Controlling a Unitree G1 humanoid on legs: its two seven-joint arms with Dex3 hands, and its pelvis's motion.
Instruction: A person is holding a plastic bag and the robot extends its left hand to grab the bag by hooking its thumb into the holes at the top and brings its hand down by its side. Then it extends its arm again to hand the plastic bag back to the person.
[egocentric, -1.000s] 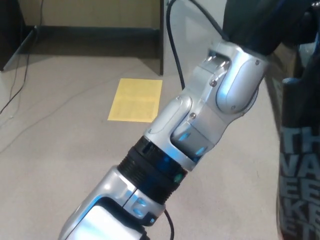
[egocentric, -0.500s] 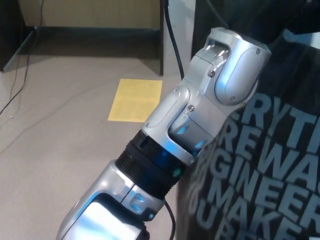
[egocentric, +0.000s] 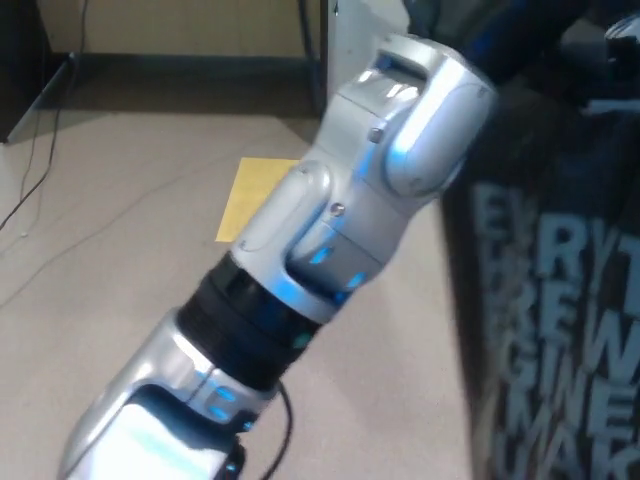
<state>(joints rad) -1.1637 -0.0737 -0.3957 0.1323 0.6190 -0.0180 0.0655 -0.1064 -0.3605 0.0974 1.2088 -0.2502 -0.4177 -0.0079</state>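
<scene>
Nearest the camera, the left forearm (egocentric: 300, 290) slants up toward the black plastic bag (egocentric: 550, 300)

Beyond the wrist, the left hand is hidden, so its grip cannot be told; the bag hangs right of the forearm, swung rightward since a moment ago; behind the forearm, yellow paper (egocentric: 255, 190) lies on the floor (egocentric: 100, 250); probably letting go of the bag.

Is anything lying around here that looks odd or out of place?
One thing: a yellow sheet of paper lies loose on the floor, partly hidden behind the robot's left arm. Thin cables trail across the floor nearby. The black bag shows no damage.
</scene>
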